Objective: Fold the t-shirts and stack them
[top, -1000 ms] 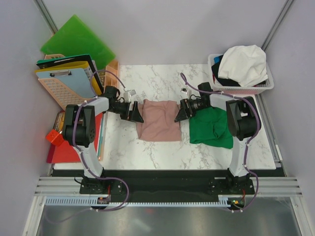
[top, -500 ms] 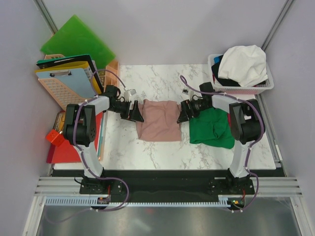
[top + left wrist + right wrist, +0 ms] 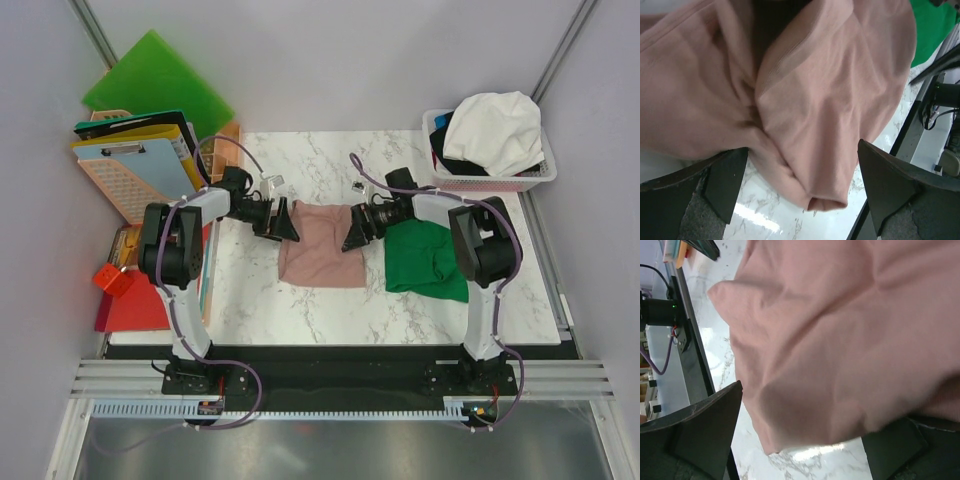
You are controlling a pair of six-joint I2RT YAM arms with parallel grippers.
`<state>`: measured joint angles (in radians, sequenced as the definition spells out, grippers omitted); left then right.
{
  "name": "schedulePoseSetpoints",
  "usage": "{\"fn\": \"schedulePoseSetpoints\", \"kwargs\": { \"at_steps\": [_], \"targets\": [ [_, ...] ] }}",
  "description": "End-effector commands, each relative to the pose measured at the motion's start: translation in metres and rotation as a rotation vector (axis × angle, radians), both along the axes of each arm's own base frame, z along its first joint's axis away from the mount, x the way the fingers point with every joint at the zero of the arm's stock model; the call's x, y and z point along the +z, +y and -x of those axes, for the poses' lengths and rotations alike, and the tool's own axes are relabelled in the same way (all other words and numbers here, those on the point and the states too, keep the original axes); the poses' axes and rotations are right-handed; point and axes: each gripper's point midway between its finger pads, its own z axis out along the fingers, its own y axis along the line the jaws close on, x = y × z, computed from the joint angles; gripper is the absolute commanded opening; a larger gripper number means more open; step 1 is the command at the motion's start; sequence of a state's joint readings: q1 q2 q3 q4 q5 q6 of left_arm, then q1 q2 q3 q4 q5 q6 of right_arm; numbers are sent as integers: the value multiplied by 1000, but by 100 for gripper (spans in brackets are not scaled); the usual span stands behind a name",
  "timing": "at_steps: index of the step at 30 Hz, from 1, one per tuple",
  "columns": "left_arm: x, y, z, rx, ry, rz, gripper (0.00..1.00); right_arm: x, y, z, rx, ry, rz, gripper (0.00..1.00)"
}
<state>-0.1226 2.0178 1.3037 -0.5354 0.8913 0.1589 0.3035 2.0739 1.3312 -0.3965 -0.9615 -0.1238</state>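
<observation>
The pink t-shirt (image 3: 322, 245) is flanked at its far corners by the left gripper (image 3: 289, 222) and right gripper (image 3: 351, 231). Both are spread wide, apparently positioned to seize the cloth for folding.

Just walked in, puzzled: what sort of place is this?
Likely a robot test booth for laundry folding: left arm and right arm bolted at a marble table, pink shirt and green shirt laid out, basket of clothes.
</observation>
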Motion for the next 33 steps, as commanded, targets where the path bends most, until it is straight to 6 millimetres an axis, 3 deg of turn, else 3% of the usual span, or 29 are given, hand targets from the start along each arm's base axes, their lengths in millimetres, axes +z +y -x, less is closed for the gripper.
{"fn": "schedulePoseSetpoints", "kwargs": {
  "at_steps": [1,6,8,9,10,11,12,13,23,33],
  "targets": [
    [-25,-13,6,-27,65,-44,100,-44,17,21,22,95,90,98],
    [-27,-23,7,-57,79,-35,100,-49,29,24,36,130,71,98],
    [-28,-23,8,-61,78,-36,98,-51,30,27,44,144,62,70],
    [-28,-22,8,-64,74,-36,90,-52,30,27,45,146,63,51],
    [-29,-22,10,-66,81,-35,81,-55,29,27,41,152,69,12],
    [-31,-22,10,-66,83,-35,64,-58,29,28,39,162,76,0],
    [-32,-22,10,-64,88,-37,19,-59,29,28,41,161,76,0],
    [-34,-22,11,-66,90,-39,2,-60,29,28,40,163,79,0],
    [-26,-18,15,-88,37,-55,2,-56,24,31,63,113,96,0],
    [30,-15,7,-103,-122,-56,2,-41,12,31,65,55,113,0]
  ]
}}
